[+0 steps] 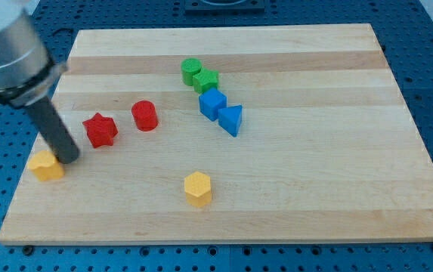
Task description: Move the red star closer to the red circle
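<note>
A grey, blurred cylindrical housing (8, 49) is seen at the view's top left, banded dark at its lower edge. A straight dark rod (54, 128) is fitted below it, ending in my tip (70, 159). No markings can be made out.

No readable text, labels, brands, numbers or signs anywhere in the frame.
</note>
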